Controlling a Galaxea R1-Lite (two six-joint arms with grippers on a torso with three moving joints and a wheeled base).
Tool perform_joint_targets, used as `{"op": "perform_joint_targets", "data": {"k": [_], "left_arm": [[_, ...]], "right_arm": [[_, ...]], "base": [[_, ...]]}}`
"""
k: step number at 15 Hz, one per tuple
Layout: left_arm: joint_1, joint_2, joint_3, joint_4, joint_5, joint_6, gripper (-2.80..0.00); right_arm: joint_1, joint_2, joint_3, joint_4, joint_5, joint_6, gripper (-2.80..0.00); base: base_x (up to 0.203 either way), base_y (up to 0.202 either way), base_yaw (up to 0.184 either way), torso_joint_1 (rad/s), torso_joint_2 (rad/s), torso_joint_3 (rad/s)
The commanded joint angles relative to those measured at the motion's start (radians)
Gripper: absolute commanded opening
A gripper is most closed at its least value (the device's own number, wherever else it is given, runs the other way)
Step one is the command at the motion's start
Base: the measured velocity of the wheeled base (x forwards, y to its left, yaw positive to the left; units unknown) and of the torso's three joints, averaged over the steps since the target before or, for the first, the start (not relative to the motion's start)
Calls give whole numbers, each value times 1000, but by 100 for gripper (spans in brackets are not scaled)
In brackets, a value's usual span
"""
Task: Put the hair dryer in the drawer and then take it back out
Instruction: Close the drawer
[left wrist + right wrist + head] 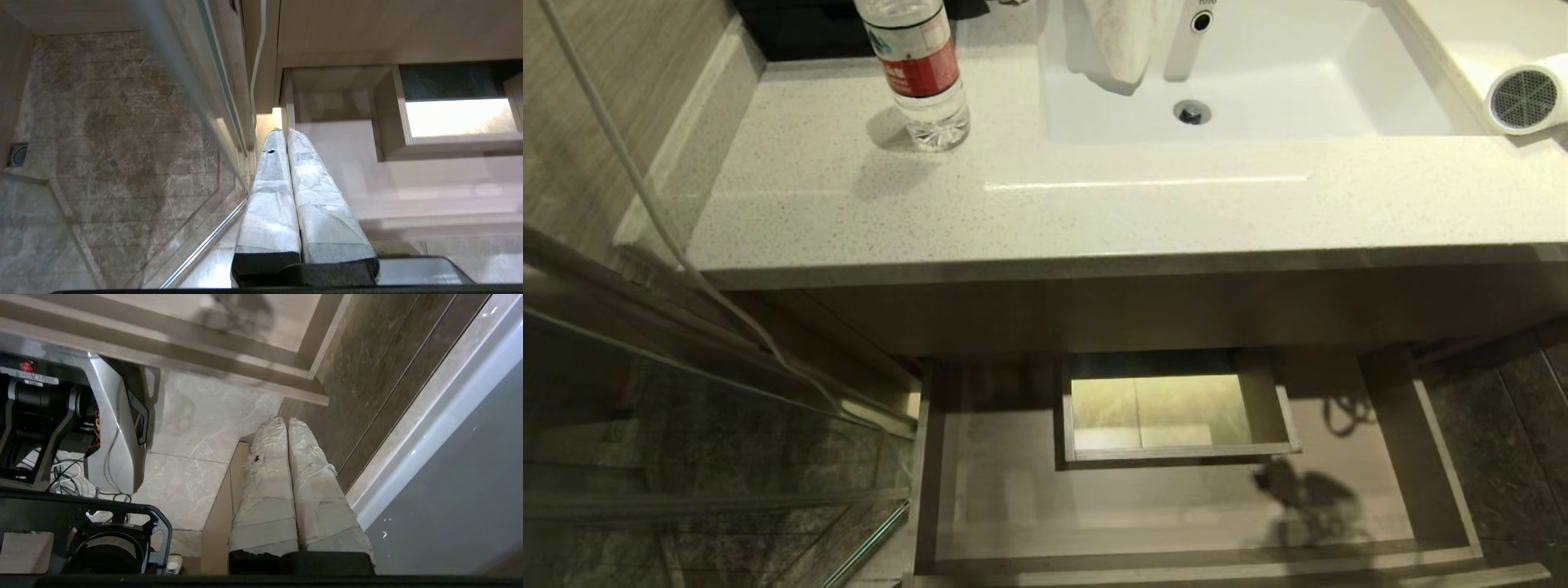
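Both grippers are sitting closed and empty: right gripper (286, 422) hanging over floor beside the open drawer (1445, 490), left gripper (284, 132) at its other side. Hair dryer (1529, 95) is lying on the bench (1094, 212), beside the sink (1258, 90).

A bathroom: a white rectangular basin (1258, 82) sunk in a speckled pale stone vanity top (1013, 204), a wood-grain drawer (1192, 563) below, dark marbled floor tiles (1527, 425) and a glass shower screen (686, 457).

My hand (286, 424) has fingers wrapped in rough whitish tape. The drawer (1094, 506) is matt wood-grain, the speckled surface (1094, 212) glossy, the hair dryer (1531, 94) white plastic.
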Motion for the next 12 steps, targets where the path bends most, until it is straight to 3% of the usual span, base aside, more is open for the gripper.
{"op": "perform_joint_targets", "data": {"k": [1,12], "left_arm": [[1,1,0,0,0,-1,-280],[1,1,0,0,0,-1,-280]], "right_arm": [[0,-17,8,4,2,-5,-280],[0,-46,39,1,4,-5,-280]], "base": [[0,0,0,-320,90,-242],[0,0,0,-271,14,-256]]}}
